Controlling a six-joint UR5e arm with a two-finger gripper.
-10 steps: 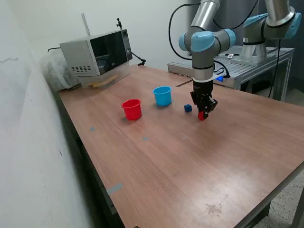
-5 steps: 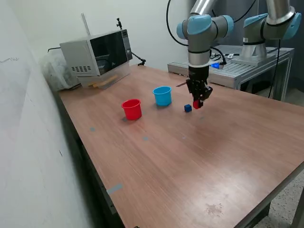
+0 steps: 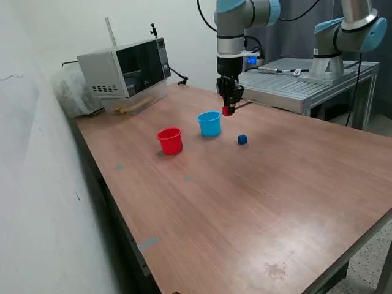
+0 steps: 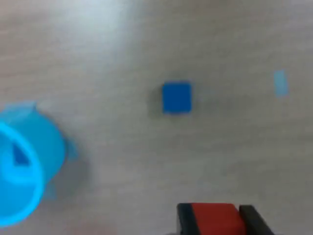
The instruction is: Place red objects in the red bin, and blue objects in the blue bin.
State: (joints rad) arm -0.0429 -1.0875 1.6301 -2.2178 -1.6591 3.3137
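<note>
The brown wooden surface (image 3: 257,202) is mostly bare, with lots of open room toward its near edge and toward the exterior view's right. The things sit in a small group closer to the far side. The hand (image 3: 228,111) hangs in the air above the surface and pinches a small red cube (image 3: 227,111) between its two black fingers (image 4: 185,219); the wrist view shows the red cube (image 4: 215,219) held snugly between them. The hand is just at about 2 o'clock from the blue cup (image 3: 209,123), close to its rim. In the wrist view, a dark blue shape (image 4: 19,155) shows inside the blue cup (image 4: 22,169), but the picture is too blurry to tell what it is. The red cup (image 3: 170,141) stands at about 8 o'clock from the blue cup, with a small gap between them. What is in the red cup cannot be seen. One dark blue cube (image 3: 242,139) lies alone on the surface at about 4 o'clock from the blue cup, near it but not touching. A microwave (image 3: 125,66) sits at the far corner on the exterior view's left, well apart from the cups.
</note>
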